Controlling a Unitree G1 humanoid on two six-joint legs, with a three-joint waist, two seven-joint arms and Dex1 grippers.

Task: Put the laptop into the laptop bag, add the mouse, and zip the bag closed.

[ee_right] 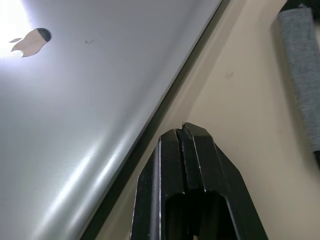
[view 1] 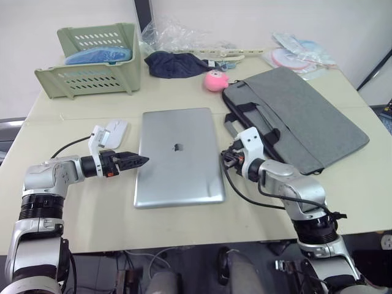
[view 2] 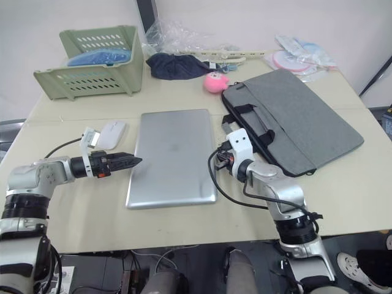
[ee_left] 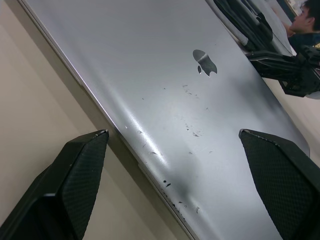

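Note:
The silver laptop lies shut and flat in the middle of the table, its logo facing up. To its right, the grey laptop bag lies flat with its black handles toward the laptop. The white mouse rests just off the laptop's left edge. My left gripper is open low at the laptop's left edge. In the left wrist view its fingers stand wide apart, one over the table and one over the lid. My right gripper is shut and empty, just off the laptop's right edge.
A round pink plush toy sits behind the laptop near the bag's corner. At the back left stands a green basket. A dark cloth, clear plastic wrap and discs lie along the back. A person is beyond the table.

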